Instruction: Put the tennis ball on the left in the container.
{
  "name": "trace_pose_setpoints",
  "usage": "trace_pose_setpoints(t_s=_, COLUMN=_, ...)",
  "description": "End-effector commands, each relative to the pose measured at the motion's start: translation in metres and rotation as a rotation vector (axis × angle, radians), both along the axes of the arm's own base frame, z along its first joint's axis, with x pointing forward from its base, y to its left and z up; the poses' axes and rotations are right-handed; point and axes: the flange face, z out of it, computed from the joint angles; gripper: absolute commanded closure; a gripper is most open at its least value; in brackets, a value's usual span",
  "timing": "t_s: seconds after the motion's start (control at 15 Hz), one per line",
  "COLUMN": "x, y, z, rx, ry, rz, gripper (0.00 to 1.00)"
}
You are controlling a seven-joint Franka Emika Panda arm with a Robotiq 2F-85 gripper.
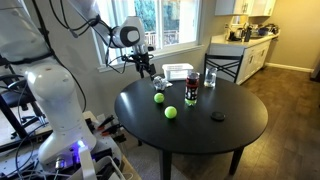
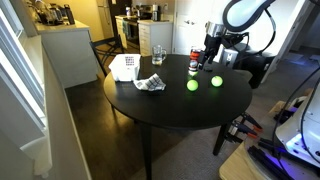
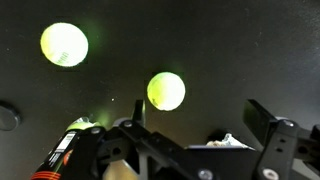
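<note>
Two yellow-green tennis balls lie on the round black table point(image 1: 230, 135). In both exterior views they sit close together: one ball point(image 1: 158, 97) point(image 2: 216, 81) and the other ball point(image 1: 170, 113) point(image 2: 192, 85). In the wrist view one ball point(image 3: 166, 91) is near the centre and the other ball point(image 3: 64, 44) is at the upper left. The container point(image 1: 178, 71) point(image 2: 124, 67) stands at the table's far side. My gripper point(image 1: 143, 62) point(image 2: 212, 50) point(image 3: 200, 125) is open and empty, hovering above the table edge near the balls.
A tall dark tennis ball can point(image 1: 191, 88) point(image 2: 194, 63) stands next to the balls. A clear glass point(image 1: 210, 78) point(image 2: 158, 55), a crumpled white cloth point(image 2: 150, 83) and a small dark disc point(image 1: 218, 117) are also on the table. A chair point(image 1: 225, 65) stands behind it.
</note>
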Motion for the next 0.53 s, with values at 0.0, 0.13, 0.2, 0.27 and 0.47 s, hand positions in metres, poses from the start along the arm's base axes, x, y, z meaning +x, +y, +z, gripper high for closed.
trace_pose_setpoints(t_s=0.0, x=0.008, y=-0.021, z=-0.026, rx=-0.010, ry=-0.061, rz=0.019, gripper=0.00)
trace_pose_setpoints(t_s=0.13, x=0.013, y=-0.034, z=-0.036, rx=-0.006, ry=-0.082, rz=0.008, gripper=0.00)
trace_pose_setpoints(t_s=0.2, x=0.015, y=-0.039, z=-0.041, rx=-0.002, ry=-0.089, rz=0.002, gripper=0.00)
trace_pose_setpoints(t_s=0.27, x=0.017, y=-0.042, z=-0.049, rx=0.007, ry=-0.087, rz=-0.008, gripper=0.00)
trace_pose_setpoints(t_s=0.47, x=0.021, y=-0.048, z=-0.071, rx=0.050, ry=-0.081, rz=-0.033, gripper=0.00)
